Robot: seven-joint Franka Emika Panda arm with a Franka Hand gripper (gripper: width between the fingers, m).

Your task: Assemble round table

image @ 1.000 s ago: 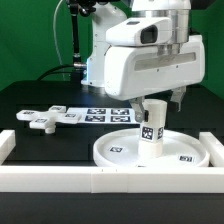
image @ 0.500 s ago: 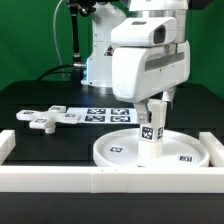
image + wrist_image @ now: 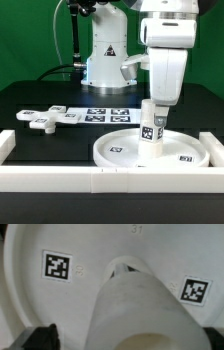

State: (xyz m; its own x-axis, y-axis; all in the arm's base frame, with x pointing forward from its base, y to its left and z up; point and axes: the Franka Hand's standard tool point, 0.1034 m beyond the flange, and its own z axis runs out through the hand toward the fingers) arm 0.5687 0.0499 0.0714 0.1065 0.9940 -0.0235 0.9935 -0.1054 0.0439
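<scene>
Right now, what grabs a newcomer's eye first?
The leg stands upright in the middle of the disc, with the open tool straddling its top. The foot piece lies apart on the black table, at the exterior view's left.

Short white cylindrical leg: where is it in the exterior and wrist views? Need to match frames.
Exterior view: the short white cylindrical leg stands upright on the large white rimmed disc, toward the exterior view's right.
Wrist view: the leg is seen lengthwise from above, with its base at the disc.
Shared landmark: the disc with its square tags.
</scene>
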